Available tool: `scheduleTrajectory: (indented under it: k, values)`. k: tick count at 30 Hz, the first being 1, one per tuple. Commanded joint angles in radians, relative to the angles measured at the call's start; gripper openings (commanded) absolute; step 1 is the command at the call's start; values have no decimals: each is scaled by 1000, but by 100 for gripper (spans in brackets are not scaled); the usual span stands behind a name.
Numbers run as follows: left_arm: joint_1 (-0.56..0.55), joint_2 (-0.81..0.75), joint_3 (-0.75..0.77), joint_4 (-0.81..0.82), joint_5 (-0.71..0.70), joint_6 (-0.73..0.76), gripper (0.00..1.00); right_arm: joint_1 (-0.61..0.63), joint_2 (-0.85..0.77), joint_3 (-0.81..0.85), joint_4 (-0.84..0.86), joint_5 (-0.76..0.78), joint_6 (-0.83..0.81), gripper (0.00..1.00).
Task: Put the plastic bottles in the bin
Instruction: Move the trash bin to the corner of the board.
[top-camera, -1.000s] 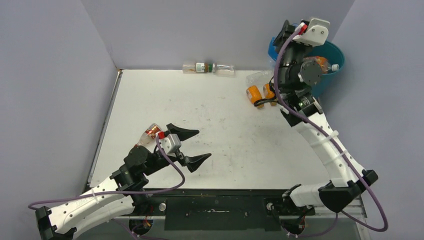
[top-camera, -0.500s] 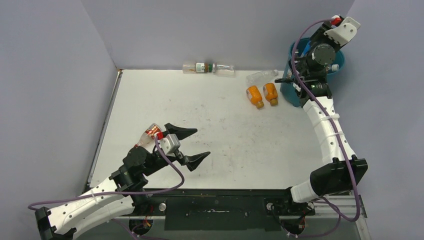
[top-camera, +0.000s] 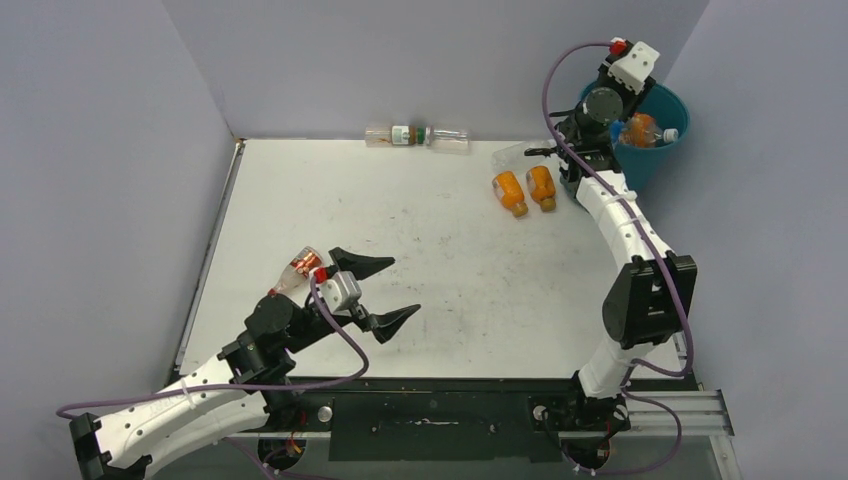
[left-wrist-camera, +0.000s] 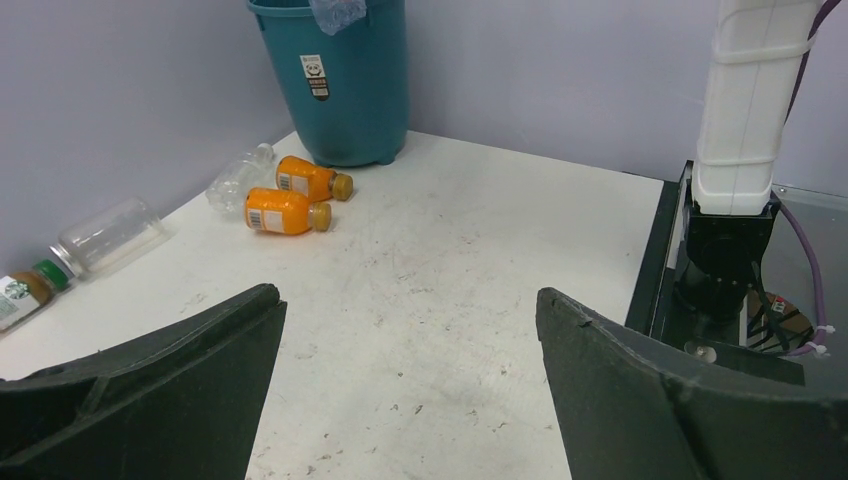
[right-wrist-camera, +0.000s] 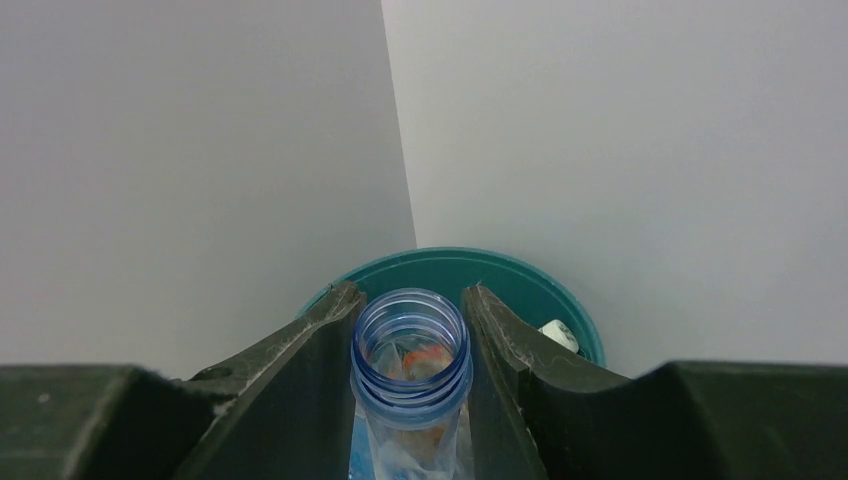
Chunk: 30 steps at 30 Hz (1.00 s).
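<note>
White links (top-camera: 625, 215), black joints (top-camera: 648, 300), purple cables (top-camera: 290, 385).

A: Bin (left-wrist-camera: 345, 95): teal, small white label, dark print. Counter (left-wrist-camera: 470, 270): white, grey scuffs.
B: Bottle just beside the bin (left-wrist-camera: 312, 181) and its neighbour (left-wrist-camera: 285, 212): orange, pale labels, brownish caps. Bottle above the bin (right-wrist-camera: 411, 352): clear, blue-tinted neck. Fingers (left-wrist-camera: 160, 390): black.

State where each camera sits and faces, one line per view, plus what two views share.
Top external: above and behind the bases, looking down on the table; left arm and right arm show.
Left wrist: low over the table, facing the bin and two orange bottles; its open fingers and the right arm show.
Right wrist: above the bin, facing its rim and the wall corner; right gripper shut on a clear bottle.
Shared: top external and left wrist both show the bin and orange bottles.
</note>
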Motion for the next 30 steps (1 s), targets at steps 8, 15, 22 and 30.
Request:
scheduleTrajectory:
  k: [8,15,22,30]
  values:
    - [-6,-6,5,38,9,14,96,5,-99,-42,49,-109,184,5]
    - [-8,-4,1,49,-43,3,96,168,-296,-221,-215,-543,509,5]
    - [-1,-16,37,-13,-230,-51,96,330,-365,-364,-294,-1063,711,5]
    - [57,-14,90,-50,-104,-142,96,439,-466,-486,-221,-1351,787,5]
